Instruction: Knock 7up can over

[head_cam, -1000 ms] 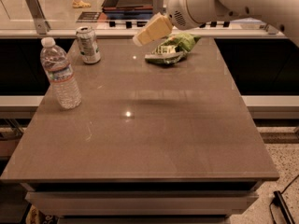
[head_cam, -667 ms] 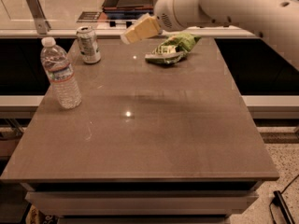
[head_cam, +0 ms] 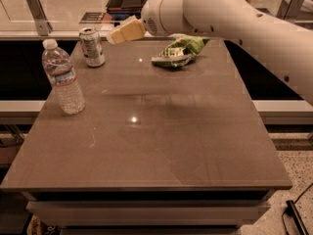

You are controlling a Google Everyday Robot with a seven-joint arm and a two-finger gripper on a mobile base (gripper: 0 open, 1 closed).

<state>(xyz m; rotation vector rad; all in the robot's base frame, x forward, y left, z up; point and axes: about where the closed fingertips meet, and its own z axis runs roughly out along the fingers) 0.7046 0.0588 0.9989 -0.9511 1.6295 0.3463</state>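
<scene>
The tool (head_cam: 116,35) hovered above the table (head_cam: 161,146). The 7up can (head_cam: 92,47) stood upright just left of it, not touching. Its grip: cannot tell.

The gripper (head_cam: 120,33) sits further left than a second ago. It is off the snack bag (head_cam: 178,52) and hangs near the can (head_cam: 92,46), just to its right, above the far end of the counter (head_cam: 161,146). The arm (head_cam: 220,13) reaches further across.

7up can (head_cam: 92,46) upright; gripper (head_cam: 113,36) just beside it.
</scene>
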